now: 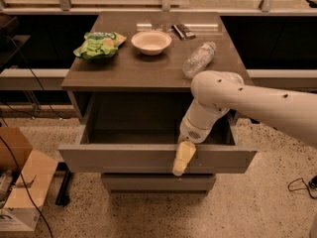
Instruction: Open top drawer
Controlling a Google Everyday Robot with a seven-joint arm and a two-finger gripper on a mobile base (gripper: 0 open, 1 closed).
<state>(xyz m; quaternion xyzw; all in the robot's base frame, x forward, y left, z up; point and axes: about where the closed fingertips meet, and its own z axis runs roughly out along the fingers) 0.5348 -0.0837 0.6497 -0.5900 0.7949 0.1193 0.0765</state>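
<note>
The top drawer point(124, 157) is a wide grey handle-less front under the brown-grey cabinet top point(148, 68). It stands pulled far out, and its dark inside shows. My gripper point(182, 158) hangs over the drawer front's upper edge, right of its middle, with a cream fingertip point(183, 155) down the outer face. My white arm reaches in from the right. A narrower grey drawer front point(158, 182) shows below.
On the cabinet top lie a green snack bag point(99, 43), a white bowl point(151, 42), a clear plastic bottle point(199, 59) and a dark wrapped bar point(182, 31). A cardboard box point(22, 190) and cables lie on the floor at left. Dark shelving runs behind.
</note>
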